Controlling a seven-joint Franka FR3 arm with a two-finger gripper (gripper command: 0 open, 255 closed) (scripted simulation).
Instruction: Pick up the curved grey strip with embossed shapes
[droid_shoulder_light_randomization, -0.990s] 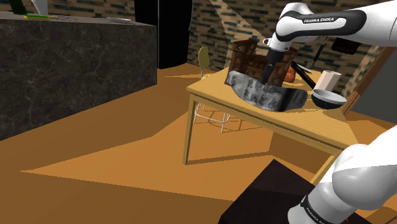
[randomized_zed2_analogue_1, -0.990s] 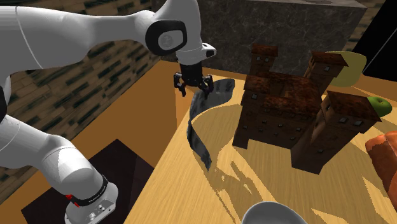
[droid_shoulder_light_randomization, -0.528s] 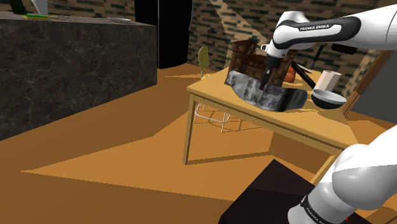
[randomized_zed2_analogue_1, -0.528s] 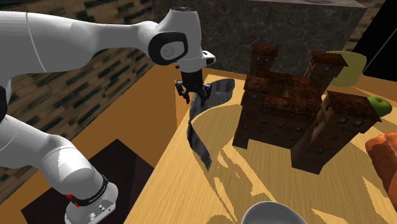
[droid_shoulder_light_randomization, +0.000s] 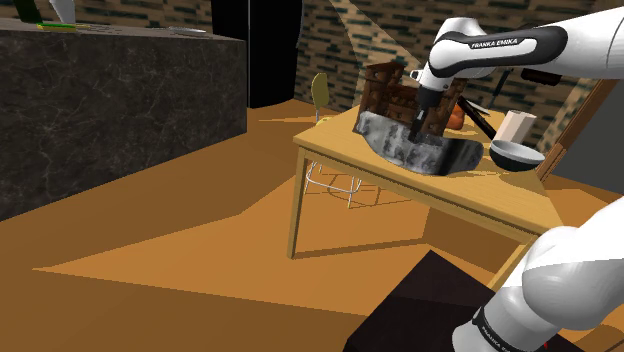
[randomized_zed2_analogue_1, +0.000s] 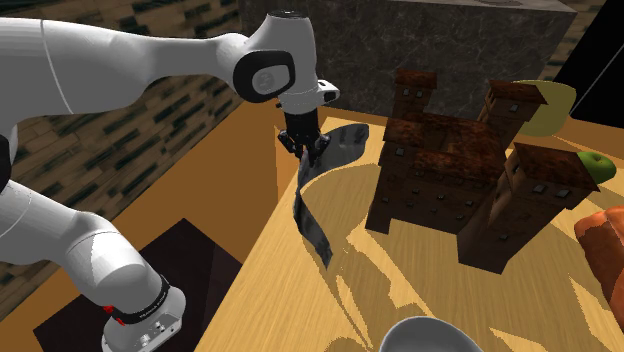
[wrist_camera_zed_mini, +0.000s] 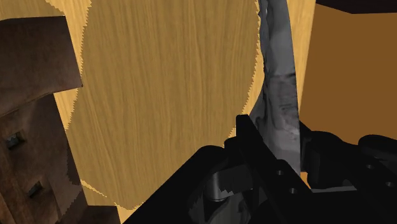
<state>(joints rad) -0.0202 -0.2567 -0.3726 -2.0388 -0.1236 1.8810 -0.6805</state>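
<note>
Now, curved strip (droid_shoulder_light_randomization: 400, 150) mottled grey, upright on edge, jaws clasping top.

A brown castle (randomized_zed2_analogue_1: 455, 170) stands on the wooden table (randomized_zed2_analogue_1: 300, 290) (bowl (droid_shoulder_light_randomization: 515, 153) nearby).

Shoulder cam: beside and behind my stand (droid_shoulder_light_randomization: 415, 310), far back, looks down at the table (droid_shoulder_light_randomization: 470, 195). Second exterior: close over the tabletop, facing back toward my stand. Wrist cam: hard down on the tabletop. All three share table, brown castle (randomized_zed2_analogue_1: 450, 170), grey strip (wrist_camera_zed_mini: 280, 83).
</note>
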